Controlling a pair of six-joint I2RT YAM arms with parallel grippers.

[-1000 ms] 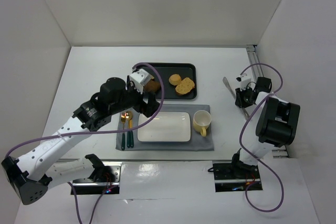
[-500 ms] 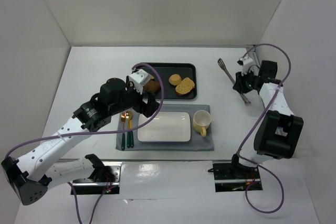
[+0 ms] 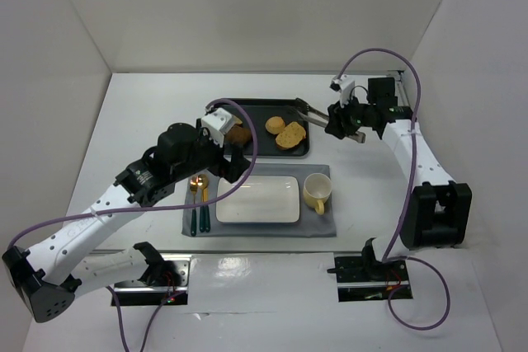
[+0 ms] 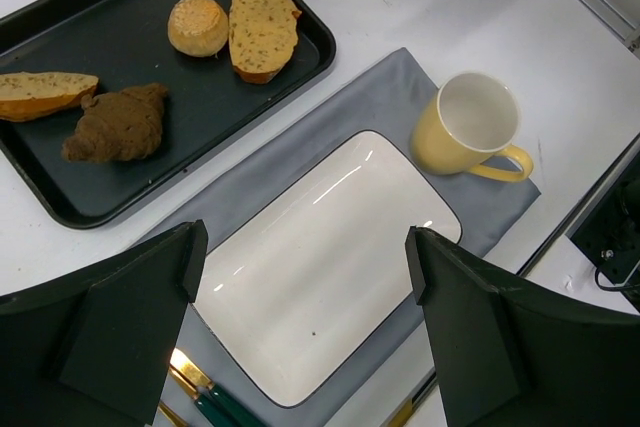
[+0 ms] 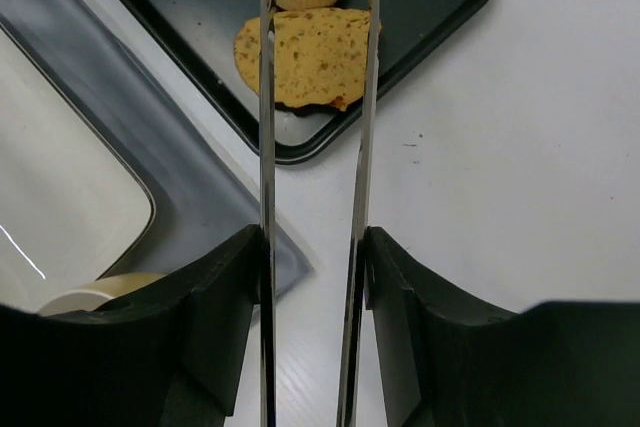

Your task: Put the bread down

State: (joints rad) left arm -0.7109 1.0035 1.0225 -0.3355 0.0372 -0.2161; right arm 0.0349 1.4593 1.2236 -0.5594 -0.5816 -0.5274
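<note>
The bread (image 3: 290, 135) is a flat golden-brown seeded slice lying in the black tray (image 3: 256, 109), to the right of a round bun (image 3: 275, 125). It also shows in the left wrist view (image 4: 262, 32) and the right wrist view (image 5: 305, 57). My right gripper (image 3: 334, 121) is shut on metal tongs (image 3: 307, 113). The two tong blades (image 5: 267, 147) stand apart and reach over the bread and bun without gripping them. My left gripper (image 3: 228, 158) is open and empty above the white plate (image 3: 257, 199).
A dark brown chunk (image 4: 120, 125) and another bread slice (image 4: 40, 92) lie at the tray's left end. The plate (image 4: 400, 167) sits on a grey mat (image 4: 380, 87) beside a yellow mug (image 3: 316, 192). Green-handled cutlery (image 3: 198, 212) lies left of the plate.
My right arm has swung left from the table's right side, carrying the tongs to the tray's right end above the bread. The left arm has stayed still.
</note>
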